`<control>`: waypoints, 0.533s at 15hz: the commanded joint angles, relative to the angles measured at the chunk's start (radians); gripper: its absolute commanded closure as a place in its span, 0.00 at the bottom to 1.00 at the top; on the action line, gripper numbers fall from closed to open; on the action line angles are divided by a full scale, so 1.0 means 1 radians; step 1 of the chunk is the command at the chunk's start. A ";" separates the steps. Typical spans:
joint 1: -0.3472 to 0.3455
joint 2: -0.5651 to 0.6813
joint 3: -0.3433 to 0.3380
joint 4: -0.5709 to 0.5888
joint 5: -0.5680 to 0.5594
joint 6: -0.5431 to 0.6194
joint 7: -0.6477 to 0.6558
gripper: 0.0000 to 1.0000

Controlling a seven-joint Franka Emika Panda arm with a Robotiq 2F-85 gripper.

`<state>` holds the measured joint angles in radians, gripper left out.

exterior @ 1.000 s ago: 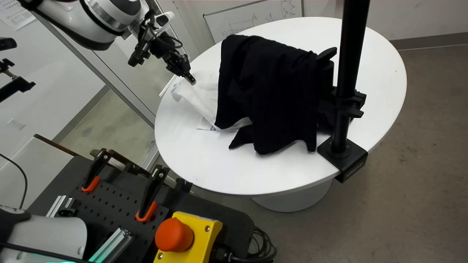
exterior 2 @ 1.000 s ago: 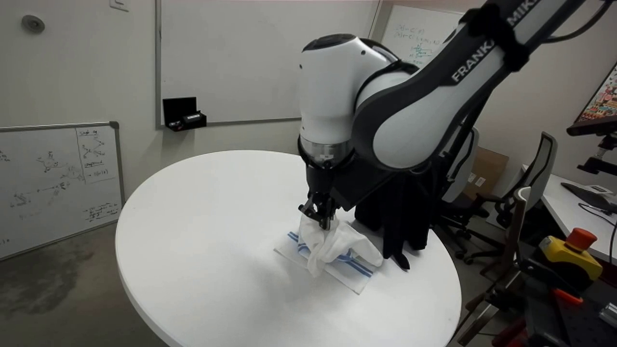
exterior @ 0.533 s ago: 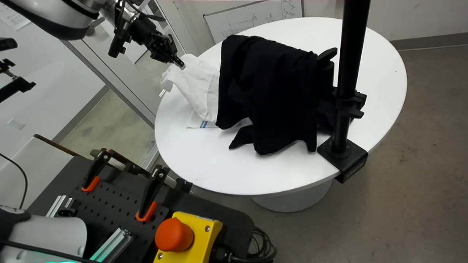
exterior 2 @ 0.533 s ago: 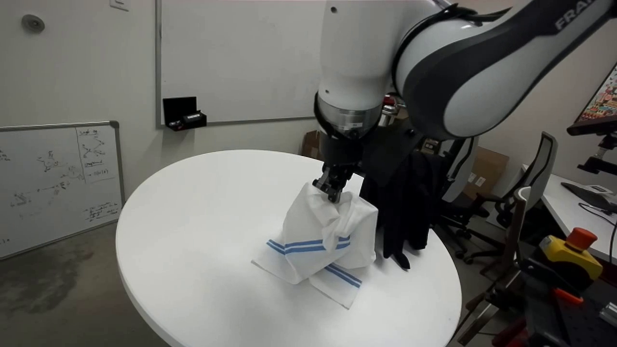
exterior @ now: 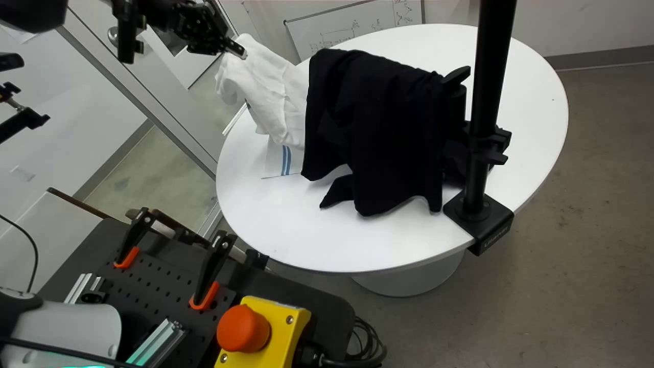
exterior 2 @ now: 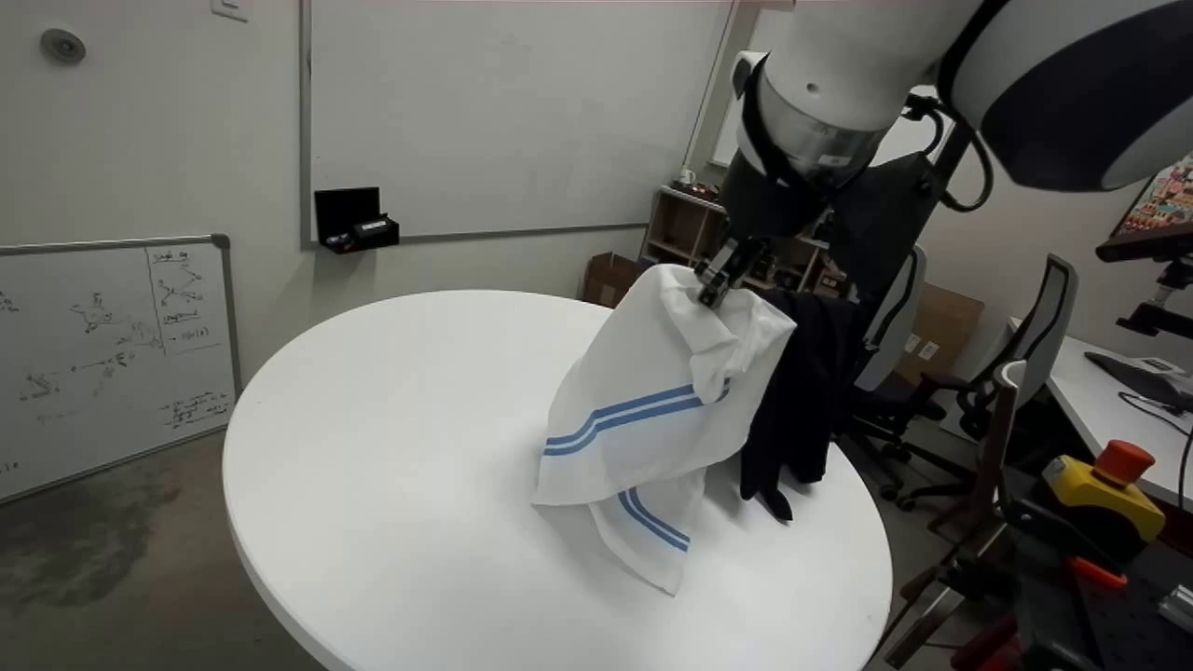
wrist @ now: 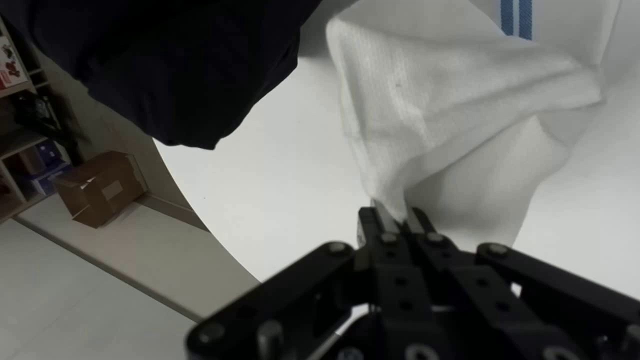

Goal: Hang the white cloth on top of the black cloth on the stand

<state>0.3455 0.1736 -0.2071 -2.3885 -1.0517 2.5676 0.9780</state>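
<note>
Most of the white cloth (exterior 2: 634,457) is up in the air, in the middle of an exterior view. The end effector (wrist: 398,216) has it: its two fingers (wrist: 371,226) are pressed tight on a small fold, low in the middle of the wrist view. The cloth hangs down in loose folds with blue stripes (exterior 2: 643,415), and its low end seems to rest on the counter (exterior 2: 401,447). The black cloth (exterior: 383,133) is on the stand (exterior: 490,87), to the right of the white one in both exterior views. I can't tell if the two cloths touch.

I think the white cloth is light and very soft. It won't break, but it will flop and bunch up. It looks more rough than slick, so this pinch should not slip. A hold near its middle would be best, so both sides can fall down; I can't tell if this fold is there. It may need to go higher, or it could drag the black cloth.
</note>
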 commanded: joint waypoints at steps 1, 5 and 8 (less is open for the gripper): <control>-0.120 -0.159 0.108 -0.091 0.079 -0.024 0.062 0.99; -0.201 -0.292 0.169 -0.146 0.163 -0.044 0.113 0.99; -0.244 -0.401 0.209 -0.180 0.189 -0.069 0.151 0.99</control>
<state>0.1445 -0.0975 -0.0475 -2.5094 -0.8961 2.5307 1.0856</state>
